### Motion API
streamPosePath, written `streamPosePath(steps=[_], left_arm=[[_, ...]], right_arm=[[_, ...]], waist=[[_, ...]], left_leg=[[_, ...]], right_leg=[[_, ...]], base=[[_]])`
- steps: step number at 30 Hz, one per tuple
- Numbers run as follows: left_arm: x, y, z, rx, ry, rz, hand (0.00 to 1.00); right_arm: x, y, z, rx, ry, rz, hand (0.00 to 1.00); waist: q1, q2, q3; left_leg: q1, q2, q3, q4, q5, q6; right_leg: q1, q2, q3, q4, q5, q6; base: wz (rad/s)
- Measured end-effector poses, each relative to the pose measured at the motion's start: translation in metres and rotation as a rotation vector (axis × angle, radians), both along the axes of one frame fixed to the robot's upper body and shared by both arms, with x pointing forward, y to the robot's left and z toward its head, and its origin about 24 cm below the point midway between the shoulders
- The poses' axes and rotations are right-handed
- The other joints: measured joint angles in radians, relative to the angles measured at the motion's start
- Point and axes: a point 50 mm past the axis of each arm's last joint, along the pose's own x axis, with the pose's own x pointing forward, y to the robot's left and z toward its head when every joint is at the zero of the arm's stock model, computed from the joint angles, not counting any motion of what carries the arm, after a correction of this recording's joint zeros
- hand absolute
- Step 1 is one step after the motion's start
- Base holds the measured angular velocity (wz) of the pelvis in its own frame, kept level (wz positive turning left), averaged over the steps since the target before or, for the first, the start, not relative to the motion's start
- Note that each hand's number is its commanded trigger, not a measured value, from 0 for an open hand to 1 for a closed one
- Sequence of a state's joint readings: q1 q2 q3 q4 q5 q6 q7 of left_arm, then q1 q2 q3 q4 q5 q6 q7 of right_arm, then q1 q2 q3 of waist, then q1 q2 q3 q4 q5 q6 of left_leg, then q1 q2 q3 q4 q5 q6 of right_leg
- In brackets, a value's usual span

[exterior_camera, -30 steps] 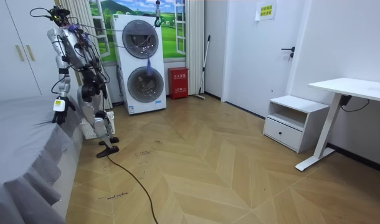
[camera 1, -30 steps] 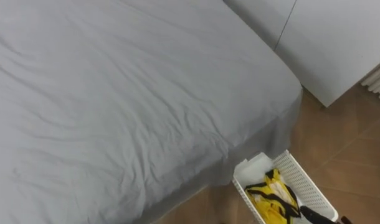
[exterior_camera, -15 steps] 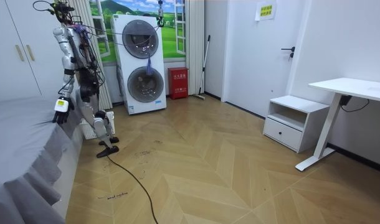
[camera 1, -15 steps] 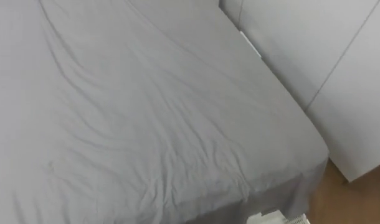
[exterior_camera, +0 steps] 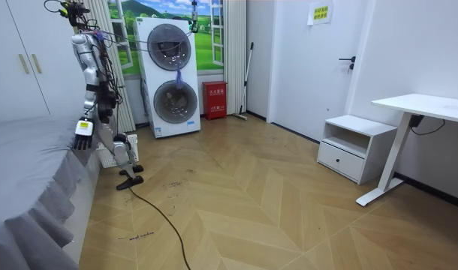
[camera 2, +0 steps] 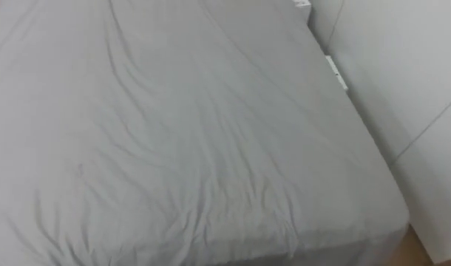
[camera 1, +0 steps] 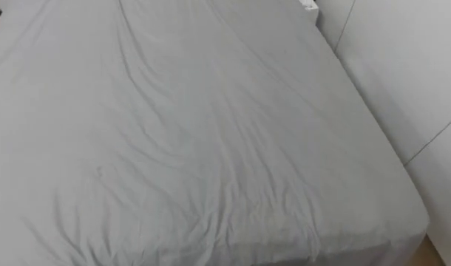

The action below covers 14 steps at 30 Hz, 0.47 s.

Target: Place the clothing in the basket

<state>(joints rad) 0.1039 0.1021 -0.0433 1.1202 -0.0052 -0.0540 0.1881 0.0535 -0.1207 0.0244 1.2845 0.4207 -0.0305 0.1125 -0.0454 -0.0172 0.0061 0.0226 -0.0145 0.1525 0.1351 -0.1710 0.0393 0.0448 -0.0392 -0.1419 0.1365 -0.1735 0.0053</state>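
A wide bed point(camera 1: 174, 133) with a wrinkled grey sheet lies before me, and no clothes show on it. In the room view I stand upright at the bed's far corner point(exterior_camera: 34, 146), facing it. The white basket point(exterior_camera: 105, 156) sits on the floor by my legs, against the bed's side. My left hand point(exterior_camera: 82, 135) hangs at my side above the bed's edge, fingers relaxed and holding nothing.
White wardrobe doors point(camera 1: 410, 66) run along the bed's right side. In the room view, stacked washing machines point(exterior_camera: 169, 75) stand behind me by the window. A white side cabinet point(exterior_camera: 353, 146) and a desk point(exterior_camera: 424, 109) stand across the wooden floor.
My head camera has swung up over the bed, so the basket with yellow clothing left the eye view. In the room view I have straightened up.
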Motion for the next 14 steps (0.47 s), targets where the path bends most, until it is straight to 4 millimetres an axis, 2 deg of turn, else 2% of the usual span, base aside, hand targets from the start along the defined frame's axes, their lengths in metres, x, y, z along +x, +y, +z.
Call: streamPosePath(steps=[5,14], left_arm=[[-0.0017,-0.0038,-0.0012,-0.010,0.007,0.003,0.00],[-0.0052,-0.0036,-0.0021,-0.014,0.019,0.012,0.00]], right_arm=[[0.0077,0.0073,-0.0004,0.007,0.002,0.070,0.00],[0.0099,0.0099,-0.0007,-0.020,0.012,0.113,0.00]], waist=[[0.025,-0.001,0.0017],[0.029,-0.007,0.0087]], left_leg=[[0.007,-0.003,-0.011,0.001,0.000,0.000],[0.023,-0.013,-0.017,0.000,-0.001,0.002]], right_leg=[[0.012,-0.004,-0.013,-0.003,-0.003,0.001],[0.033,-0.006,-0.010,-0.004,-0.006,0.004]], base=[[0.05],[0.03]])
